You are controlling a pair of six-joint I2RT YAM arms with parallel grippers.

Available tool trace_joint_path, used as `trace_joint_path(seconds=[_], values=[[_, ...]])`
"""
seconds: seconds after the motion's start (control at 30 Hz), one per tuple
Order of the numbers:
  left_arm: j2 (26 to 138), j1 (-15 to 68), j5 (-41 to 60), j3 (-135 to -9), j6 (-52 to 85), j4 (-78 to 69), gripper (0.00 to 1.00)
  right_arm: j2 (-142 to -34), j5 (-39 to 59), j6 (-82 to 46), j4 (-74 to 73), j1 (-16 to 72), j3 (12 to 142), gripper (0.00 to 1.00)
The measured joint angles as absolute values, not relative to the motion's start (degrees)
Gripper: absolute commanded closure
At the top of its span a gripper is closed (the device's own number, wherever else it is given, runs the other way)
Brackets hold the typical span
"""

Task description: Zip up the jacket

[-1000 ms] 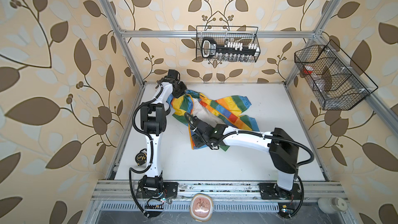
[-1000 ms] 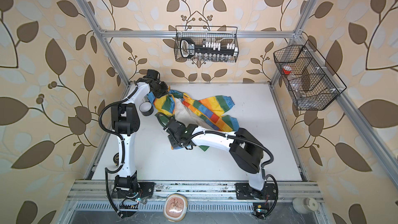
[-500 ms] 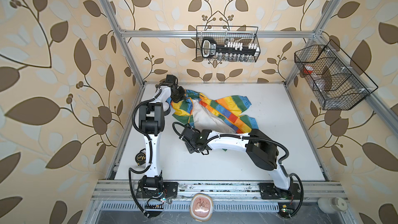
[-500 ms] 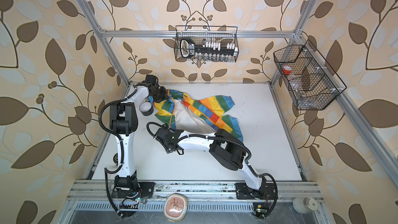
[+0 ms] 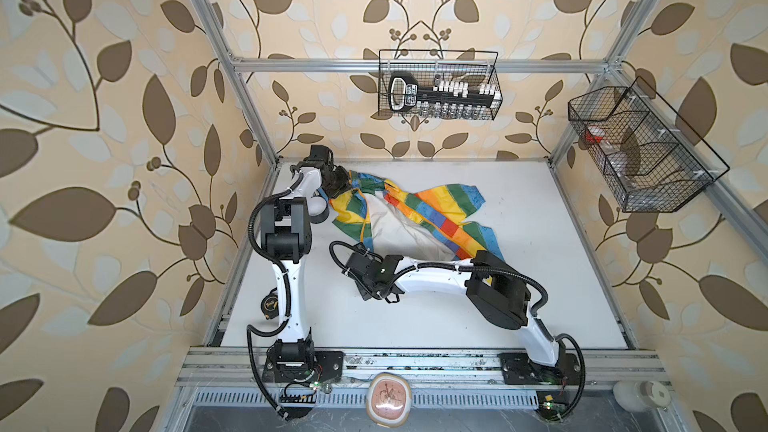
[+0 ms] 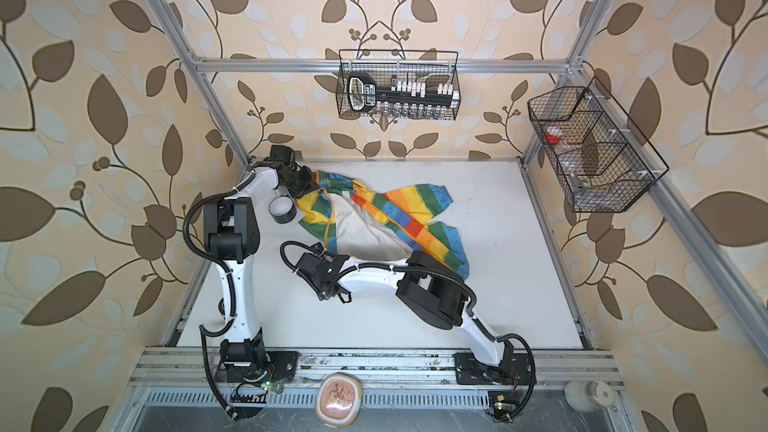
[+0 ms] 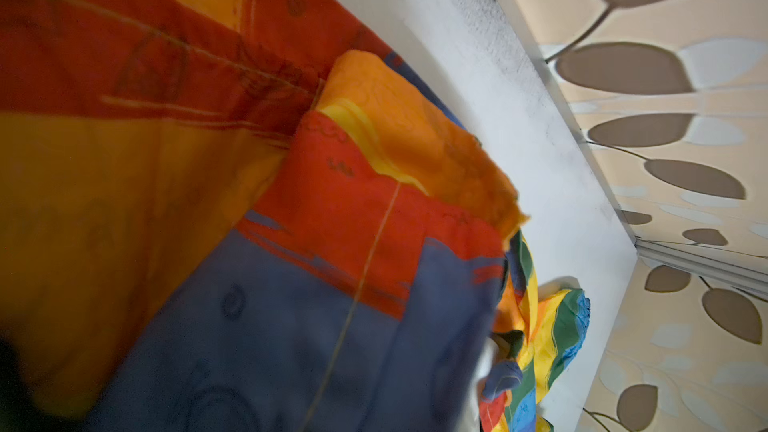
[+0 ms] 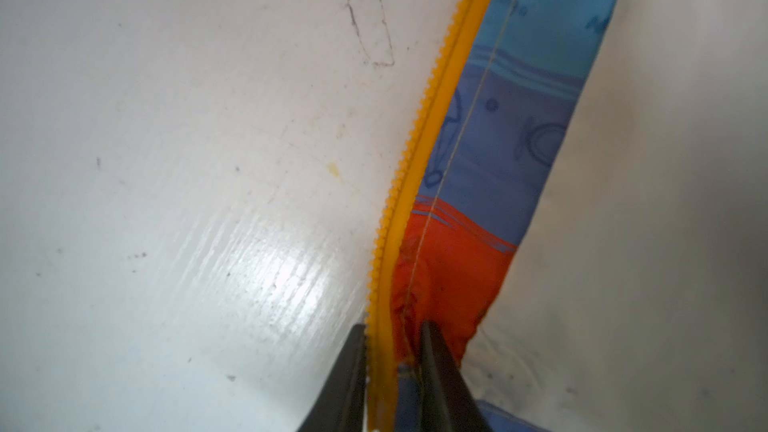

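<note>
Top views, change: my right arm point(image 5: 436, 280) has swung off the hem to the bottom end of the jacket point(image 5: 432, 205)'s left front edge. The jacket lies open in the middle of the surface point(image 5: 540, 284), white lining up.
Top views, left: my left jaws stay clamped on the jacket's top corner, beside the tape roll point(image 6: 282, 214).
Left wrist: only bunched red, orange and blue cloth point(image 7: 332, 243) close to the lens; the jaws are hidden.
Right wrist: my right jaws, half apart a moment ago, have closed on the orange zipper point(image 8: 419, 160) at the red block. The teeth are bare, and no slider shows.
Meaning: one edge looks held at both ends; zipping has not begun.
</note>
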State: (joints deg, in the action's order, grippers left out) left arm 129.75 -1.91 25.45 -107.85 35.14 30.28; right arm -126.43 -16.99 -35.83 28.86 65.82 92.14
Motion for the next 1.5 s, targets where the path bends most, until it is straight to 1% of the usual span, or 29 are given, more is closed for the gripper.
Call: trace_joint_path(seconds=[0.2, 0.37, 0.67, 0.8, 0.93, 1.03, 1.17, 1.27, 1.37, 1.5], values=[[128.38, -1.93, 25.54, -107.59, 35.11, 30.24, 1.0, -124.2, -16.45, -36.73, 27.0, 65.36, 88.79, 1.0], [125.91, -2.33, 25.04, -106.85, 35.11, 30.83, 1.0, -118.52, -13.67, -36.64, 26.76, 65.19, 85.1, 1.0], [116.07, -4.56, 19.81, -106.06, 34.81, 36.34, 1.0, -96.79, -1.74, -37.36, 17.87, 65.06, 75.24, 1.0], [111.39, -4.54, 18.5, -106.06, 34.74, 38.37, 1.0, -87.92, 6.24, -40.36, 11.22, 63.0, 66.46, 1.0], [107.42, -4.03, 17.5, -105.36, 34.74, 39.92, 1.0, -80.01, 11.86, -44.21, 6.68, 57.89, 56.36, 1.0], [104.92, -3.14, 16.82, -104.79, 34.74, 41.17, 1.0, -73.65, 14.04, -46.41, 5.85, 54.3, 50.37, 1.0], [104.84, 0.12, 13.87, -107.72, 34.63, 44.05, 1.0, -64.47, 16.6, -48.6, 6.31, 48.73, 44.58, 1.0], [107.46, 4.43, 12.08, -113.12, 34.59, 45.93, 1.0, -58.02, 18.28, -49.41, 8.01, 42.24, 40.64, 1.0], [112.92, 9.39, 10.48, -119.63, 34.63, 46.5, 1.0, -53.12, 20.78, -49.45, 10.68, 33.93, 35.88, 1.0], [122.19, 14.48, 9.78, -126.82, 34.89, 47.33, 1.0, -51.4, 22.9, -48.07, 15.53, 24.64, 31.16, 1.0]])
